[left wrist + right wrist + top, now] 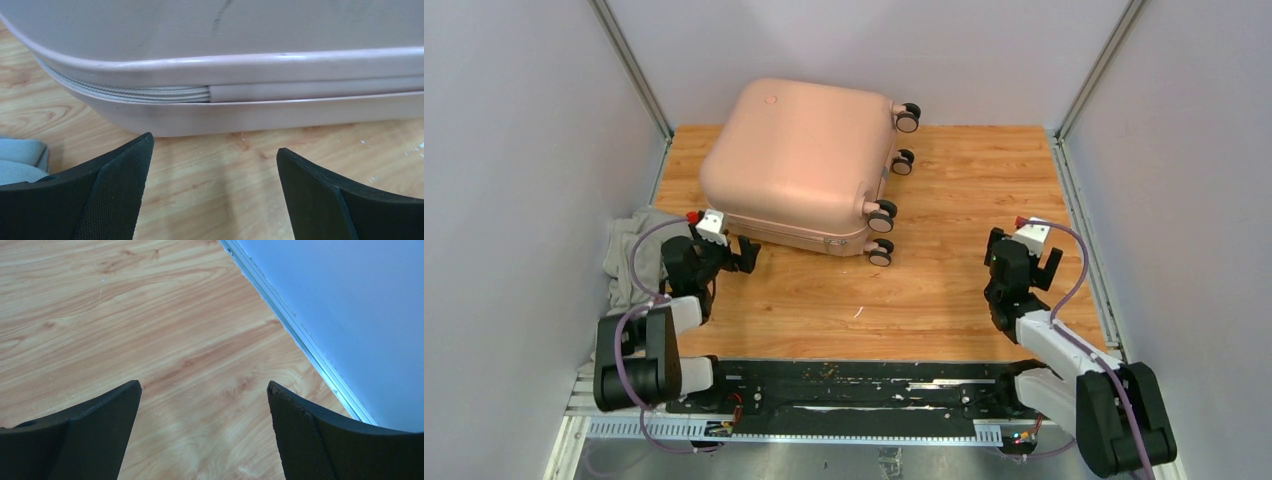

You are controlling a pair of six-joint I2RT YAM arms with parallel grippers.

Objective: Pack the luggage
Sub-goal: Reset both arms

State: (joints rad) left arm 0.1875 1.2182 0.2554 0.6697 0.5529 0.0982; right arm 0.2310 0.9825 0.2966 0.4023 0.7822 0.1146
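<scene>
Left wrist view crops the shut luggage [250, 30] to its zipper seam [135, 93], grey cloth [20, 160] barely peeking in, while left gripper [215, 150] and right gripper [205, 387] gape wide, empty.

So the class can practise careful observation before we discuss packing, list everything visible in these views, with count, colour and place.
luggage: one, pale pink, closed, lying flat at the far left of the table
wheels: four double ones, black and grey, along the luggage's right side
cloth: one heap, grey, at the table's left edge
table: one, wood-grain brown, under everything
left gripper: one, black fingers, open, just short of the luggage's near left corner, not touching it
right gripper: one, black fingers, open, over bare wood near the right wall
</scene>
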